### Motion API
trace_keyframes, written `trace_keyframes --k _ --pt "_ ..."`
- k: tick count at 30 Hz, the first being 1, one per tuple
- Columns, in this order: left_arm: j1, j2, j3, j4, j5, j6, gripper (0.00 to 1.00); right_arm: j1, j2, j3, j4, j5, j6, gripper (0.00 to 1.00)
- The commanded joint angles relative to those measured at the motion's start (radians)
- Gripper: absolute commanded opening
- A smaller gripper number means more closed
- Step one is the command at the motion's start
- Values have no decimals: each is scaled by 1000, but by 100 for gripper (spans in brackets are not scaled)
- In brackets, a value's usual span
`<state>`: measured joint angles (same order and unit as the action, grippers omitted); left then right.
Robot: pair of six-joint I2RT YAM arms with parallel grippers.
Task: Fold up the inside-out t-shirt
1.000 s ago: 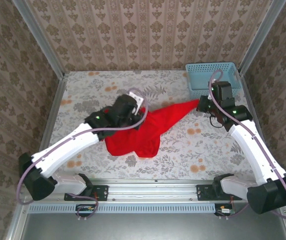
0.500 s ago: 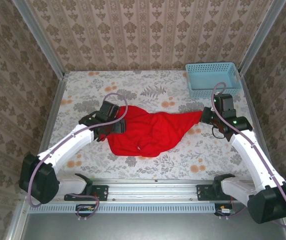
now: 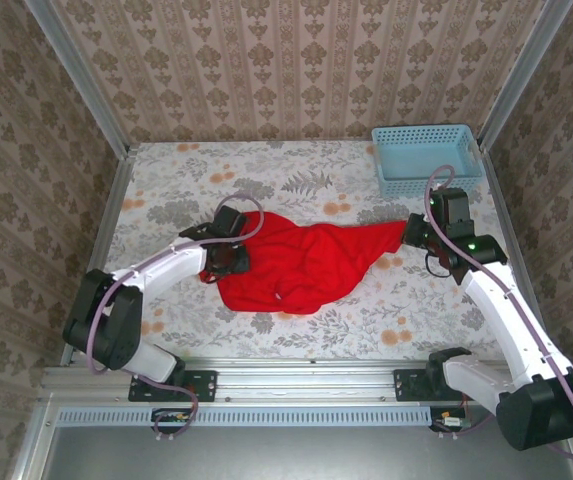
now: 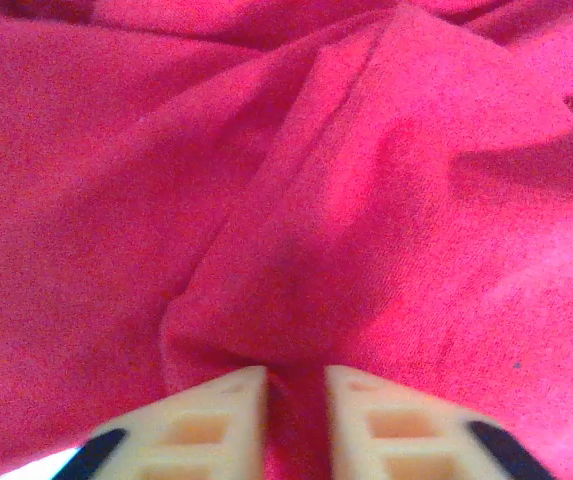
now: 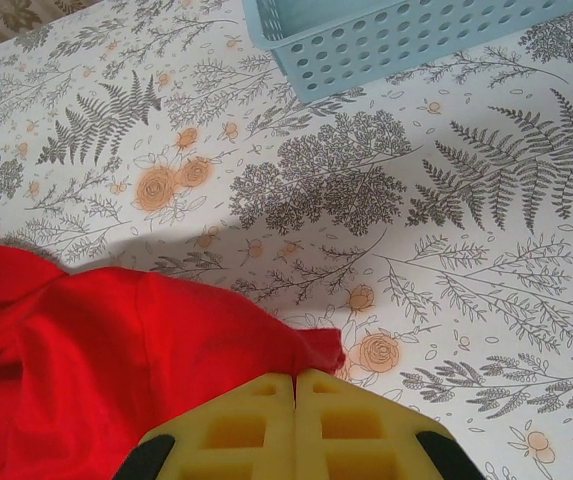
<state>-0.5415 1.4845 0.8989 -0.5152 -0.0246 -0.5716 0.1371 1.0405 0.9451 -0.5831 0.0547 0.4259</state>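
Left pincer [image 4: 296, 378] is now closing on a fold at the t-shirt [image 3: 301, 262] left edge. Right pincer [image 5: 295, 380] stays clamped on the far corner. It lies lower now, spread between them; probably flattening next.

A light-blue perforated basket [image 3: 426, 186] [image 5: 396, 40] sits empty at the far right corner of the bench [image 3: 296, 165] [image 5: 466, 220], whose cover carries grey ferns and orange flowers. Patterned wallpaper walls [image 3: 296, 70] rise along its far and side edges.
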Motion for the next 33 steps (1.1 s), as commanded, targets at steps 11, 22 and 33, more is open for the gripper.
trace_keyframes --k 11,22,33 --pt "66 -273 163 -99 -157 82 0 -16 -65 59 -53 78 -22 0" --pt "199 -489 325 -193 -262 100 0 -19 -53 10 -57 52 2 0" --pt "308 -569 -100 -88 -136 -18 0 141 44 -80 -41 188 -42 50"
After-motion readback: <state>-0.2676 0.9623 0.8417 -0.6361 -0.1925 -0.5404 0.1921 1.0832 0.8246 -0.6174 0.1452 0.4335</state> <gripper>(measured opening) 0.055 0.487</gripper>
